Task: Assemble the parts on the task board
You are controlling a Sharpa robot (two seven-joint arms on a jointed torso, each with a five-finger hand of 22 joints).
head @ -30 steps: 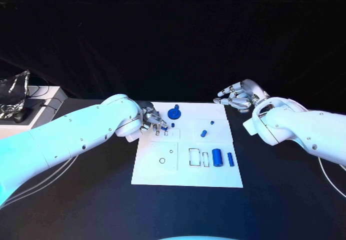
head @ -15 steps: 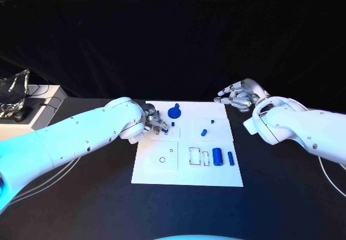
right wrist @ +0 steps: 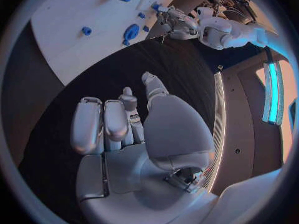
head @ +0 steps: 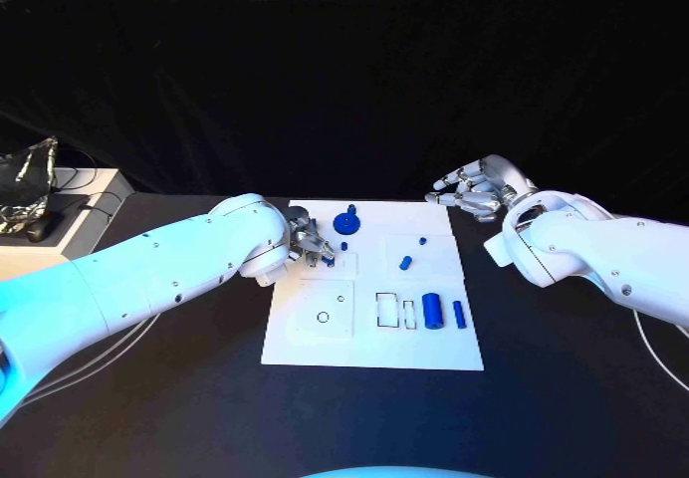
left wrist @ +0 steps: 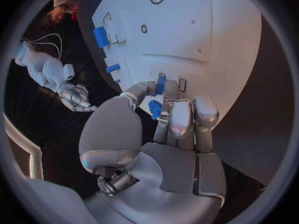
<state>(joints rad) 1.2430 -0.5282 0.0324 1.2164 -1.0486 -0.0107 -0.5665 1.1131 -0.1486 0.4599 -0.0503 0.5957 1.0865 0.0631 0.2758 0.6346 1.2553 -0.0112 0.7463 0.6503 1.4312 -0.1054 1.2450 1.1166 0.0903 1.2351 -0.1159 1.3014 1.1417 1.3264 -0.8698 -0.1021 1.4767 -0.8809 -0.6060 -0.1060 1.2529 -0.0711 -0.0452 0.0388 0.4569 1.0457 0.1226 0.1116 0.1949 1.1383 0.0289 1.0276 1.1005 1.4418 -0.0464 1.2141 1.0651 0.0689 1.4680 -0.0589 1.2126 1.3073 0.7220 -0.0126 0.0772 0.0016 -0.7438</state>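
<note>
The white task board (head: 324,344) lies in the middle of the black table. My left hand (head: 311,243) hovers over its far left part and pinches a small blue part (left wrist: 154,109) between thumb and fingers. A second small blue part lies on the board (left wrist: 212,30) behind the fingers. On the board lie a round blue knob (head: 346,221), a short peg (head: 405,264), a thick cylinder (head: 431,308) and a thin one (head: 460,316). My right hand (head: 474,189) hangs beyond the board's far right corner, fingers loosely bent, holding nothing.
Outlined slots (head: 389,311) and a small round hole (head: 324,320) mark the board's near half. A white box with a crumpled silvery object (head: 29,189) stands off the table's far left. Bare black table (head: 172,398) surrounds the board.
My left hand has edged slightly along the board's far left part, still holding the small blue part. The right hand has stayed where it was.
</note>
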